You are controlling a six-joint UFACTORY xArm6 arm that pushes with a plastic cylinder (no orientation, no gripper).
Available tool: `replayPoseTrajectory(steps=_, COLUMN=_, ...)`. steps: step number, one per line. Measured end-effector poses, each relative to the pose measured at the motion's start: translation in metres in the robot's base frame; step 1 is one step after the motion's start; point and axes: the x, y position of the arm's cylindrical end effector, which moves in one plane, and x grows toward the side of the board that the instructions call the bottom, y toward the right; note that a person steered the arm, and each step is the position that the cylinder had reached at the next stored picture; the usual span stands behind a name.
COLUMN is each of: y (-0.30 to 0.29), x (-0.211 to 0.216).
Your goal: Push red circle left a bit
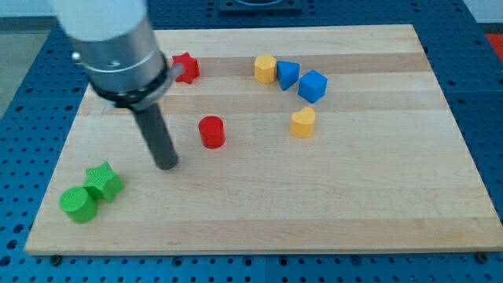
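- My tip (167, 164) is resting on the pale, fine-grained wooden table (354, 212), at the lower end of a straight dark matte rod hanging from a smooth grey metal cylinder.
- This rod is carrying no fingers, so there is nothing here opening, closing or holding.
- The red circle (211, 132), a short smooth cylinder, is standing near the table's middle, to the view's right of my tip and slightly toward the view's top, apart from it.
- A red star (186, 67) is sitting at the view's top, partly behind the grey cylinder.
- 1 yellow hexagon block (265, 68), 1 blue triangular block (288, 74) and 1 blue cube (312, 86) are lying close together at the top right.
- A yellow heart (302, 123) is sitting just below them.
- A green star (104, 181) and a green circle (78, 204) are touching at the bottom left.
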Motion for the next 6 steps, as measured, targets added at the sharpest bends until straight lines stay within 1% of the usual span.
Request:
replayPoseTrajectory(steps=1, y=0.040, x=-0.001)
replayPoseTrajectory(steps=3, y=0.073, x=-0.025)
replayPoseTrajectory(steps=6, y=0.065, x=-0.052)
